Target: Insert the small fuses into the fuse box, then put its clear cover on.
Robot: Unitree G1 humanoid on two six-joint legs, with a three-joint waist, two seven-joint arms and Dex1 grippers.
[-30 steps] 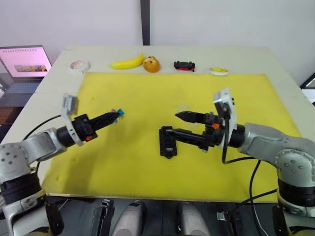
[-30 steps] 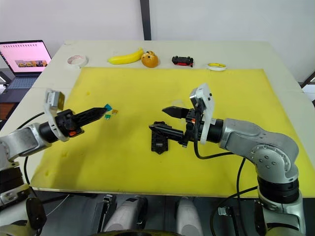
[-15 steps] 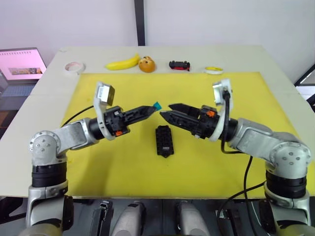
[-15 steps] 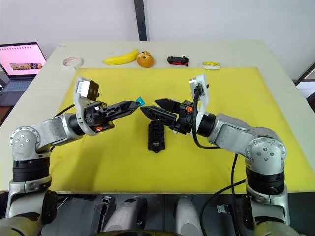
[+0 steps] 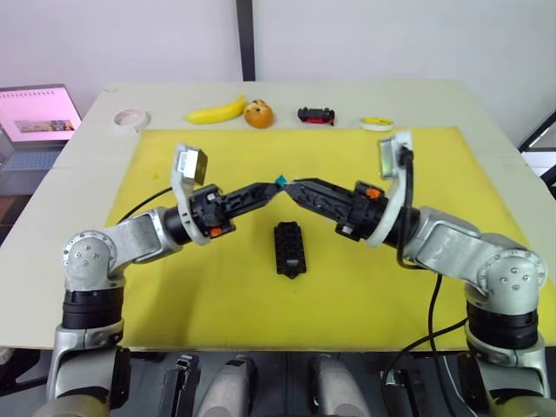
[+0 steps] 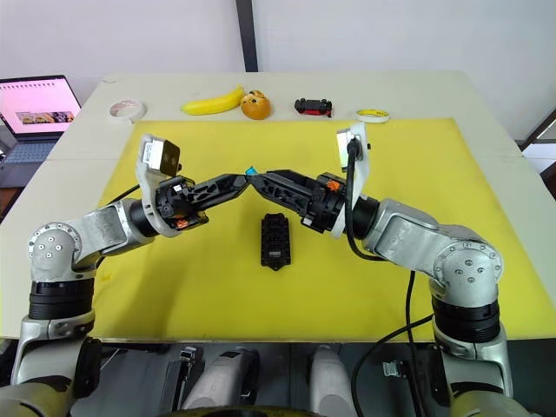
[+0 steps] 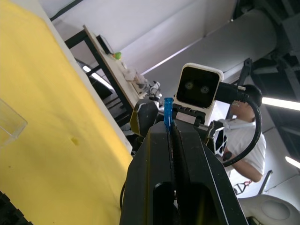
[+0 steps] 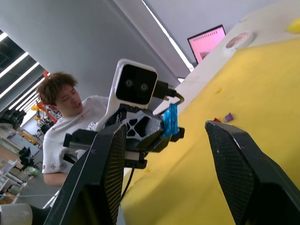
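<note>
My left gripper [image 5: 271, 186] is shut on a small blue fuse [image 5: 280, 181], held in the air above the mat's middle. My right gripper [image 5: 294, 186] meets it tip to tip, open, its fingers [image 8: 112, 140] standing wide on either side of the fuse [image 8: 170, 120]. The black fuse box [image 5: 289, 248] lies flat on the yellow mat [image 5: 434, 174] just below and nearer to me than both tips. A purple fuse [image 8: 228, 116] and a red one [image 8: 216, 120] lie loose on the mat. The clear cover [image 7: 10, 123] rests on the mat.
Along the table's far edge sit a tape roll [image 5: 129, 118], a banana [image 5: 215, 111], an orange round item [image 5: 258, 114], a black-and-red toy car [image 5: 315, 115] and a yellow ring [image 5: 377, 124]. A laptop [image 5: 35, 117] stands far left. A person [image 8: 61, 122] is on the near side of the table.
The left gripper carried the blue fuse from the mat's left to above the fuse box. The right gripper left the box and rose until its open tips reached the fuse.
</note>
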